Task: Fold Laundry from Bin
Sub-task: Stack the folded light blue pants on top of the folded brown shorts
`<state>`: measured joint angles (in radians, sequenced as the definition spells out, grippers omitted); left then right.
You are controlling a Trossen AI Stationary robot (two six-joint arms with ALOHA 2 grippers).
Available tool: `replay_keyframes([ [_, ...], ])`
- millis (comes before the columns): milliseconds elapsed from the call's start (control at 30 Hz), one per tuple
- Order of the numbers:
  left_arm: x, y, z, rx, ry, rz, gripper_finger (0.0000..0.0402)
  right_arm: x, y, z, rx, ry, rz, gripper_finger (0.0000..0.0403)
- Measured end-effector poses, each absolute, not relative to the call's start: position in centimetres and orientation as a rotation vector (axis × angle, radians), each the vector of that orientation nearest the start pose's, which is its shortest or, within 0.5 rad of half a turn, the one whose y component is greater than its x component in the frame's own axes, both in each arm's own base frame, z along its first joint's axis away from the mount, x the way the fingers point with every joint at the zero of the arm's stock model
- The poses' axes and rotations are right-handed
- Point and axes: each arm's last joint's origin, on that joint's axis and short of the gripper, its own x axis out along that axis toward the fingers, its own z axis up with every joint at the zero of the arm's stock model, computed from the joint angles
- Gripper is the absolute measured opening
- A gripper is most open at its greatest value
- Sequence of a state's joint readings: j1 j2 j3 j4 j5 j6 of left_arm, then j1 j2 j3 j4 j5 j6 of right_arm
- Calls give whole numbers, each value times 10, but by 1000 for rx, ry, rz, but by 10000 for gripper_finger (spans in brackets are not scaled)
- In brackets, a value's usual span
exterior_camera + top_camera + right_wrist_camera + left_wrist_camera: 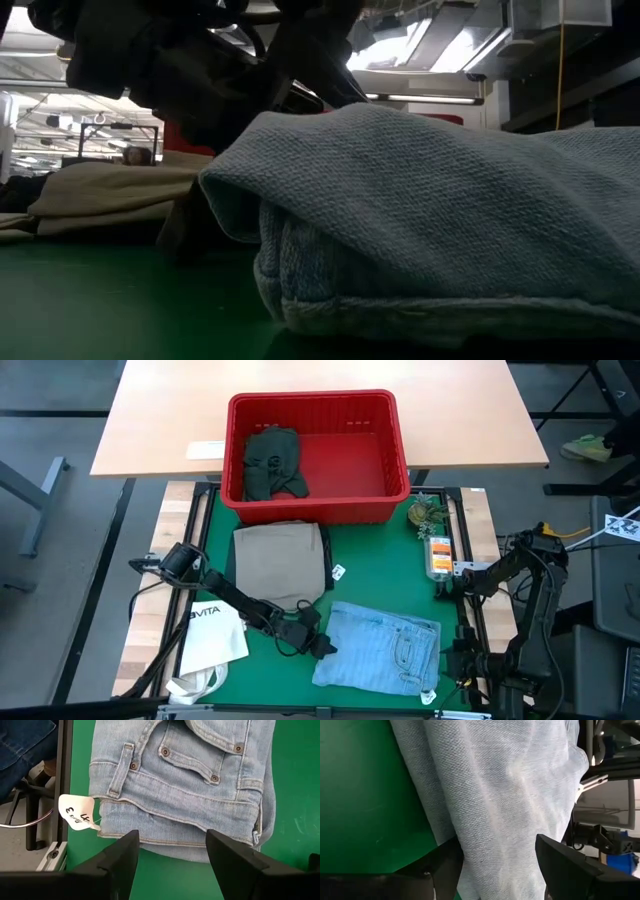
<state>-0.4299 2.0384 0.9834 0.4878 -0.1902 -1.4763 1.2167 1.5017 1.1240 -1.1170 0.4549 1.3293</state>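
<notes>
Both fingers (445,870) straddle light blue jeans (385,648).

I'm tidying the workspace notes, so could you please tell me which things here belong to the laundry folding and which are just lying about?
Belongs to the job:
- light blue jeans, folded on the mat
- khaki trousers, folded
- dark green piece, inside the bin
- red bin
- left tool, open at the jeans' edge

Just lying about:
- white VITA tote bag
- orange bottle
- small potted plant
</notes>
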Motion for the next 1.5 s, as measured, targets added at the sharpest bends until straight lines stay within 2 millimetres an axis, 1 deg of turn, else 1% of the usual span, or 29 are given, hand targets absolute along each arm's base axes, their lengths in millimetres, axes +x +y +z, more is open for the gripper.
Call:
replay_keyframes([
  [267,361,-156,103,-1299,602,224,236,102,238,239,49,1111,-140,232],
  [400,360,-155,102,-1319,602,233,213,102,238,239,49,1111,-140,232],
  [500,360,-155,102,-1318,601,238,183,102,238,239,49,1111,-140,232],
  [600,360,-155,102,-1316,580,257,143,102,238,239,51,1111,-140,232],
  [700,360,-154,102,-1318,576,261,92,102,240,239,90,1106,-143,232],
  [800,360,-155,102,-1308,586,249,31,103,242,239,114,1100,-136,232],
  [833,360,-155,102,-1303,593,242,16,103,243,239,125,1095,-129,232],
  [867,360,-155,102,-1300,601,234,10,104,244,240,137,1091,-121,232],
  [1167,358,-159,104,-1255,661,169,4,107,255,242,260,1071,-55,232],
  [1267,355,-158,106,-1229,692,170,3,107,255,242,318,1067,-98,232],
  [1333,354,-158,109,-1212,715,161,2,107,251,241,332,1054,-158,232],
  [1400,349,-159,109,-1185,760,181,2,106,248,232,373,1038,-221,232],
  [1500,339,-164,111,-1145,836,209,2,103,241,209,445,1051,-291,232],
])
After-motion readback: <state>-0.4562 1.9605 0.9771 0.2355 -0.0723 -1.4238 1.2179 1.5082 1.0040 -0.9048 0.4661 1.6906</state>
